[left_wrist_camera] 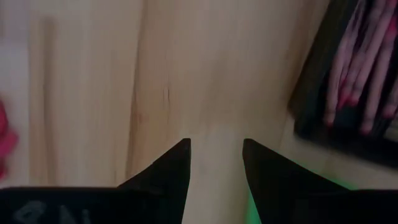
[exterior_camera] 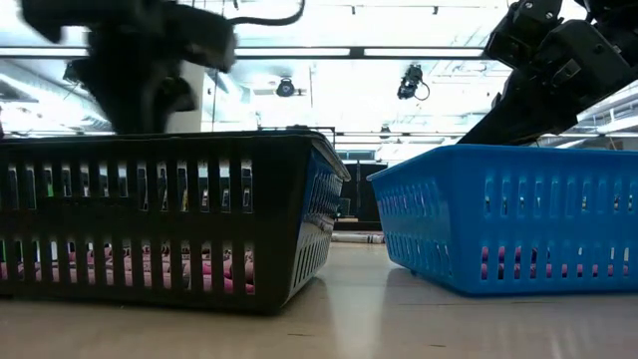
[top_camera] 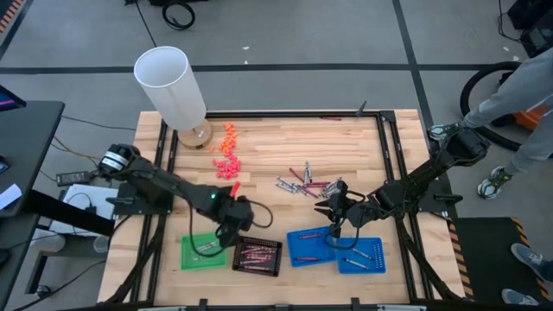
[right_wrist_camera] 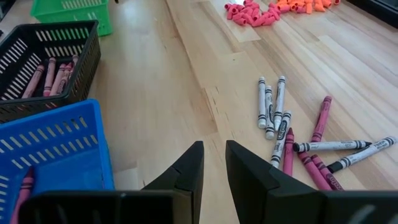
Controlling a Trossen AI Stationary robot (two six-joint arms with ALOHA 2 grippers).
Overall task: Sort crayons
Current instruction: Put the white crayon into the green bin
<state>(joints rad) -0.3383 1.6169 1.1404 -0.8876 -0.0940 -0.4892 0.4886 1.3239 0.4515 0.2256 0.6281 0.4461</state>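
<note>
Though blurred, left gripper (left_wrist_camera: 215, 163) jaws parted, empty (black basket (left_wrist_camera: 348, 81) cut off); right gripper (right_wrist_camera: 213, 163) narrowly apart, empty

text: we read none | labels: the crayons (right_wrist_camera: 272, 106) carried wrappers, print too small for us to make out | left wrist housing: pale marks, blurred, unreadable | signs, numbers: none

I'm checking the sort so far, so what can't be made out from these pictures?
- Green tray contents: high view, left gripper covers part, rest too small.
- Black tray crayon count: low view, slatted wall hides them; left wrist view blurred.
- Blue tray contents: low view, only glimpses through slots.
</note>
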